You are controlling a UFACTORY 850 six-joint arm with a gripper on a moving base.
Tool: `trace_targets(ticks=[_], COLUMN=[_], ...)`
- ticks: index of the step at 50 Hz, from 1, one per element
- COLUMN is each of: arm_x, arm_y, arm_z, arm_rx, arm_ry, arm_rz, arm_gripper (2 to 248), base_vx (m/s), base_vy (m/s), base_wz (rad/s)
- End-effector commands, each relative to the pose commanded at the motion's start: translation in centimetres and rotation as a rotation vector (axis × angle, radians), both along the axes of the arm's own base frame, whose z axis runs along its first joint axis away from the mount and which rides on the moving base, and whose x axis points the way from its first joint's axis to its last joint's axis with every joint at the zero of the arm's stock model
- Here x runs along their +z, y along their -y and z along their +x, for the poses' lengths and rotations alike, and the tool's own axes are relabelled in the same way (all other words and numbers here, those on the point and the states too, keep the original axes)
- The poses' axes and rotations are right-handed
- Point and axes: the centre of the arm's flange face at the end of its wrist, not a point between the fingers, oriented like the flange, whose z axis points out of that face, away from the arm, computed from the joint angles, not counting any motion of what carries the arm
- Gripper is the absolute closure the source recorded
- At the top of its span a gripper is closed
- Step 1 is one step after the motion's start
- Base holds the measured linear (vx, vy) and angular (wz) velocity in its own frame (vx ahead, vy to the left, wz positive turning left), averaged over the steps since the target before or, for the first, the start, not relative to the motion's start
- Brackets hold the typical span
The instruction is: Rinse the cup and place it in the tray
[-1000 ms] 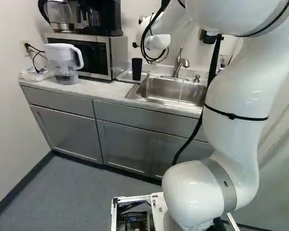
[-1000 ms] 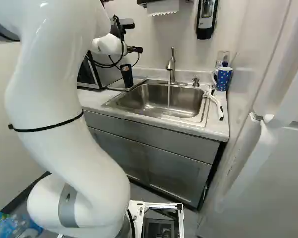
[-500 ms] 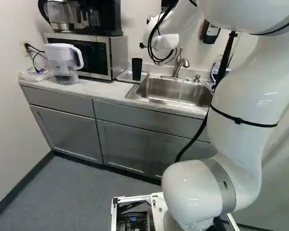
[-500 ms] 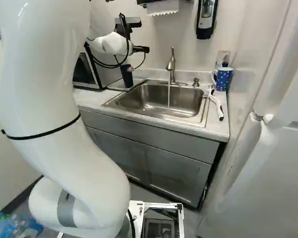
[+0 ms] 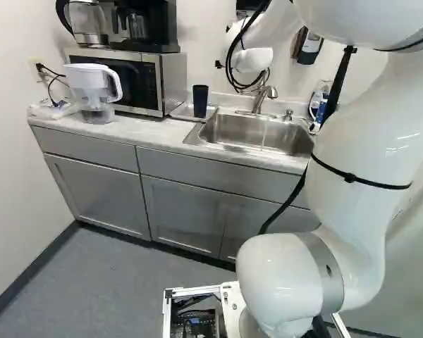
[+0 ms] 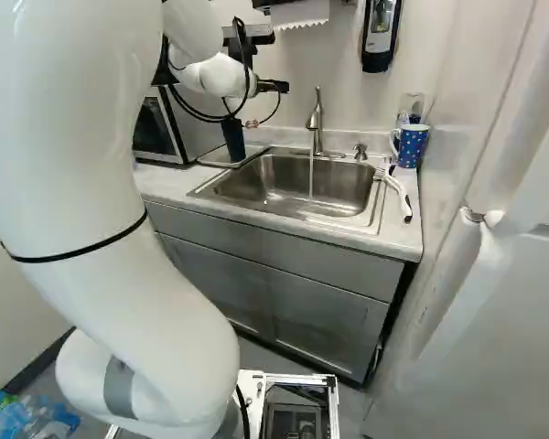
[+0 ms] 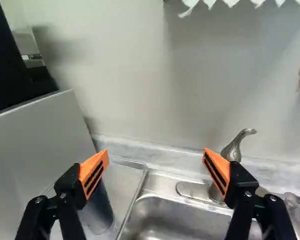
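Hovers with pincer spread wide and empty near the cup, upright on the tray at the sink's ten o'clock in the right base view.

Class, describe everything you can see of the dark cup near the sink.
The cup is tall, smooth and dark blue-black, wider at the top, with no handle in sight; it may be plastic. It stands upright in the metal tray, between the microwave and the sink basin. The open gripper does not hold it. Whether it is wet cannot be told.
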Motion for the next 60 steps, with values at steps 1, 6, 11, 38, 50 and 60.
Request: trace_targets(ticks=[1,6,11,38,50,60], arm_x=[0.1,0.6,1.1,3.0,3.7,4.6], arm_y=[0.1,0.9,1.6,3.9,5.0,6.2], arm_z=[0.0,0.2,0.6,4.5,5.4,5.8], arm_rx=[-0.002,-0.015,-0.026,-0.048,-0.057,-0.073], arm_ry=[0.002,0.012,0.017,-0.014,-0.051,-0.048], arm_rz=[0.000,-0.001,-0.001,0.007,0.014,0.016], arm_gripper=[3,3,3,3,3,3], base_vx=[0.000,0.000,0.000,0.000,0.000,0.000], base_vy=[0.000,0.000,0.000,0.000,0.000,0.000], base_wz=[0.000,0.000,0.000,0.000,0.000,0.000])
